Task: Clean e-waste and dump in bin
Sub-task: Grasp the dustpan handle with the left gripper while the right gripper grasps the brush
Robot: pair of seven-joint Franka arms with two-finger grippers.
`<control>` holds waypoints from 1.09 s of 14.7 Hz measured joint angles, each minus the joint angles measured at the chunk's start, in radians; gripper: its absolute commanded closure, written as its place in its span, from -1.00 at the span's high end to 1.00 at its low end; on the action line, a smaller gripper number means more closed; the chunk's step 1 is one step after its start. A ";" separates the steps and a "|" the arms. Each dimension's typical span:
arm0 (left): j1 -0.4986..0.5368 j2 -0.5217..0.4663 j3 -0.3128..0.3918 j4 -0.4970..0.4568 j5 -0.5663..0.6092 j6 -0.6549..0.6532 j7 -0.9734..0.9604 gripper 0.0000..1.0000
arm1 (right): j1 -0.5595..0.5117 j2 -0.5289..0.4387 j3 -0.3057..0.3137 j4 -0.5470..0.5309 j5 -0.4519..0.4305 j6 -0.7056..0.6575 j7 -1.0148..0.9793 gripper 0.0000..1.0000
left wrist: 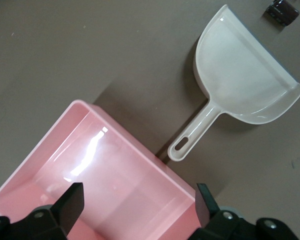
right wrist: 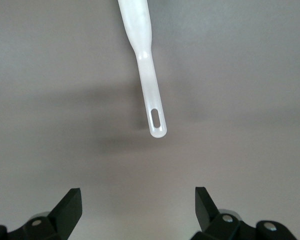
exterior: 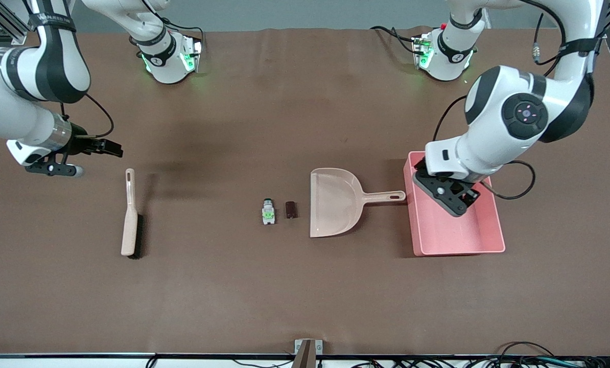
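The e-waste lies mid-table beside the dustpan's open mouth: a white-and-grey component (exterior: 268, 212) with green marks and a dark block (exterior: 291, 209), (left wrist: 282, 10). The pink bin (exterior: 461, 252), (left wrist: 90, 150) stands at the left arm's end of the table, next to the dustpan handle. My left gripper (exterior: 461, 203), (left wrist: 138, 200) hangs open over the bin with nothing between its fingers. My right gripper (exterior: 115, 149), (right wrist: 138, 200) is open and empty, in the air above the table just past the tip of the brush handle (right wrist: 152, 100).
A beige dustpan (exterior: 333, 202), (left wrist: 240, 75) lies between the e-waste and the bin, handle toward the bin. A beige brush (exterior: 130, 214) with dark bristles lies toward the right arm's end of the table. The brown table surface (exterior: 305, 296) spreads all around.
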 measured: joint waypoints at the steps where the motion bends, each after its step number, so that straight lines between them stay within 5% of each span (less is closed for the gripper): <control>1: 0.000 0.010 -0.006 -0.008 0.000 0.027 0.023 0.95 | 0.000 0.000 0.000 -0.007 0.000 0.006 -0.001 1.00; 16: -0.026 0.151 -0.051 -0.080 0.007 0.291 0.316 0.91 | 0.050 0.220 0.011 -0.033 -0.007 0.290 -0.013 1.00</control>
